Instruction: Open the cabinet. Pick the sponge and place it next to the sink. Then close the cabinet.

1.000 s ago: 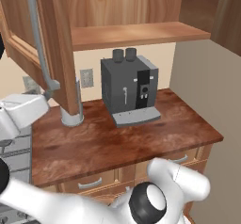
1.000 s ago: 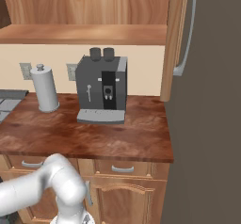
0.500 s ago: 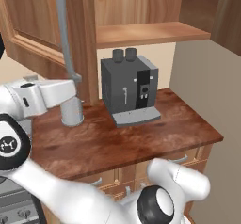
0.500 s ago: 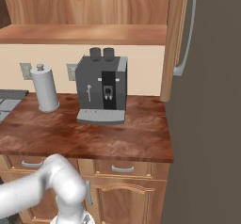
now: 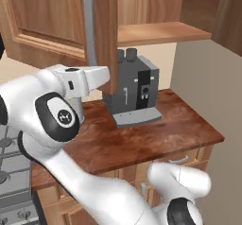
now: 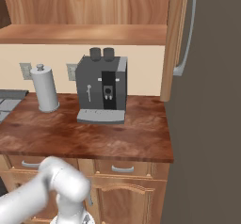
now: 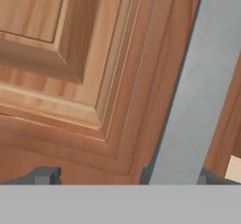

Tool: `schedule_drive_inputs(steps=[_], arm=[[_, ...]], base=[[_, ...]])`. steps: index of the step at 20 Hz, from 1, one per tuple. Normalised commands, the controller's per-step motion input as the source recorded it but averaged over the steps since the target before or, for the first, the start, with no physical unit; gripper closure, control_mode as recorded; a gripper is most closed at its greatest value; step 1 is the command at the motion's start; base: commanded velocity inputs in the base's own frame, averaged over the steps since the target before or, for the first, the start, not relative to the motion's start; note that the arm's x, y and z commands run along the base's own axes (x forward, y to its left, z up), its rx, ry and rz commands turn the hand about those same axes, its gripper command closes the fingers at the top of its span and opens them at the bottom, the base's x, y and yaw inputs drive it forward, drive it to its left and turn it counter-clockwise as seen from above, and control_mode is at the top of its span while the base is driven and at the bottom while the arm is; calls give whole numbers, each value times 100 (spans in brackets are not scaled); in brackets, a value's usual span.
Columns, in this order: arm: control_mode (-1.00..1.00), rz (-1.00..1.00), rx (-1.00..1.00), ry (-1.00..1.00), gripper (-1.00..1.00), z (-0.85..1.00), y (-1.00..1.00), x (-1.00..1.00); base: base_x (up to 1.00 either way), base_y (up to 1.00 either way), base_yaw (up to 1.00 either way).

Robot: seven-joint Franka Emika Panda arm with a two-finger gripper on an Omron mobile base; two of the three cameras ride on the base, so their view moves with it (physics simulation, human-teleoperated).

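Left base view: the cabinet [image 5: 142, 11] hangs above the counter [image 5: 156, 134], its left door [image 5: 52, 25] swung out toward the camera with the grey bar handle [image 5: 90, 25] on its free edge; the arm's wrist sits right at that door's lower edge, the gripper itself hidden behind the hand. A dark coffee machine [image 5: 134, 89] stands at the back of the counter under the wooden shelf [image 5: 160, 32], a stove [image 5: 12, 172] off the counter's left edge. Right base view: the right door [image 6: 175, 35] is also swung open, seen edge-on above the counter's right back corner, its bar handle [image 6: 188, 30] facing right; the shelf looks bare from here, no sponge or sink to point at; a paper towel holder [image 6: 43, 87] stands near the left back of the counter beside the coffee machine. Hand view: the gripper [image 7: 124, 176] is up close to the raised-panel door face, jaws spread wide with only their tips visible, and the grey bar handle runs down between them toward the right tip; nothing is clamped, and contact with the handle cannot be told. Judged step: closing the cabinet, under way. The next move likely calls for swinging the door the rest of the way shut, keeping clear of the door edge.
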Motion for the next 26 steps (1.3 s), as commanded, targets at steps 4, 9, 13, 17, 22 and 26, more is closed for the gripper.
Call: schedule_drive_inputs(steps=[4, 9, 13, 17, 22, 26], arm=[[-100, 29, 1, -2, -100, 0, -60, 76], [-100, 29, 1, -1, -100, 0, -52, 80], [-100, 29, 0, 0, -100, 0, -46, 83], [-100, 26, 0, 0, -100, 3, -35, 54], [-100, 21, 0, 0, -100, 14, -20, 38], [-100, 16, 0, 3, -100, 2, -4, 72]], base=[[0, 0, 0], [0, 0, 0], [0, 0, 0], [0, 0, 0], [0, 0, 0], [0, 0, 0]])
